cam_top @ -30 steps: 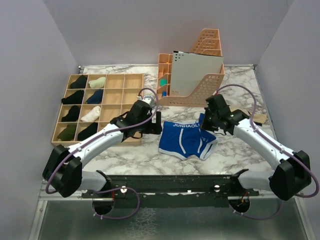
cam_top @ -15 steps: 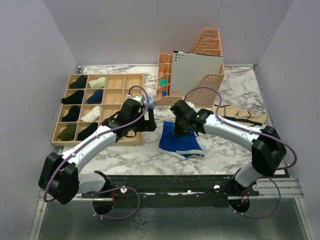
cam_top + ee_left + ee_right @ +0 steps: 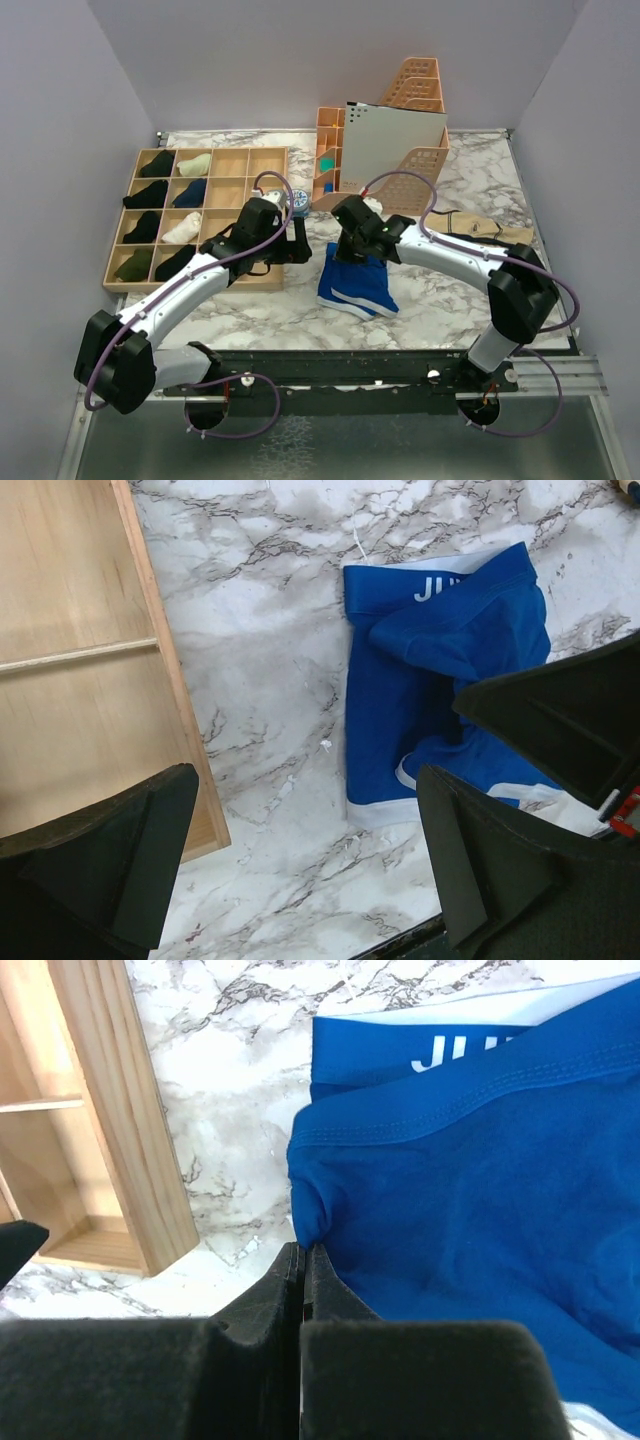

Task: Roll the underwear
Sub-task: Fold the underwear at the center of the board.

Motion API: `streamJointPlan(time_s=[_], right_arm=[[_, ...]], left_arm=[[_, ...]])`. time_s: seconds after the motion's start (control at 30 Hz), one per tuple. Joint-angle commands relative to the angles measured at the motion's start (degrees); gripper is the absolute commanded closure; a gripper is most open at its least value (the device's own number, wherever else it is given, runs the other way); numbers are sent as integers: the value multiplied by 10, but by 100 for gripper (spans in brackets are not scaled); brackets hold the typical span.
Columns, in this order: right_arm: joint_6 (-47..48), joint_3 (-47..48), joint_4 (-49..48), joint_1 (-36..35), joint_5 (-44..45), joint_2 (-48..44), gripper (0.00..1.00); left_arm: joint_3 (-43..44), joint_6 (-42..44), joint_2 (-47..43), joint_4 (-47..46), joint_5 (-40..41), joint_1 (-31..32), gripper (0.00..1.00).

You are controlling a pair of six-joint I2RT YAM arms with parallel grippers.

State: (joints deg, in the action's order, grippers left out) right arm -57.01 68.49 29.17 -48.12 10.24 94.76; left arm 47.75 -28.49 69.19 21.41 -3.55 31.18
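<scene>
Underwear (image 3: pixel 358 288) lies on the table (image 3: pixel 470 170) just right of the wooden tray (image 3: pixel 172 680), with one side doubled over the other. Right fingers (image 3: pixel 250 1360) are pressed together, pinching the folded edge. Left fingers (image 3: pixel 110 860) are spread wide, holding nothing, above the tray's right rim. Judgement: the lengthwise fold is nearly made; rolling has not yet begun.

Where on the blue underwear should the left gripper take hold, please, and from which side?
Probably the waistband corner nearest the wooden tray, approached from the tray side. That edge of the underwear lies flat and free on the table, while the right gripper pinches the folded-over flap. The left gripper is open nearby.
</scene>
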Motion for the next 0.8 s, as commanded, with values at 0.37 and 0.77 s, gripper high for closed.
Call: streamJointPlan(time_s=[0.37, 0.77], right_arm=[[142, -22, -30, 22, -26, -48, 53], [76, -295, -3, 68, -7, -291, 37]], left_arm=[[-23, -7, -47, 2, -64, -4, 1], [-89, -32, -57, -74, -194, 40, 1]])
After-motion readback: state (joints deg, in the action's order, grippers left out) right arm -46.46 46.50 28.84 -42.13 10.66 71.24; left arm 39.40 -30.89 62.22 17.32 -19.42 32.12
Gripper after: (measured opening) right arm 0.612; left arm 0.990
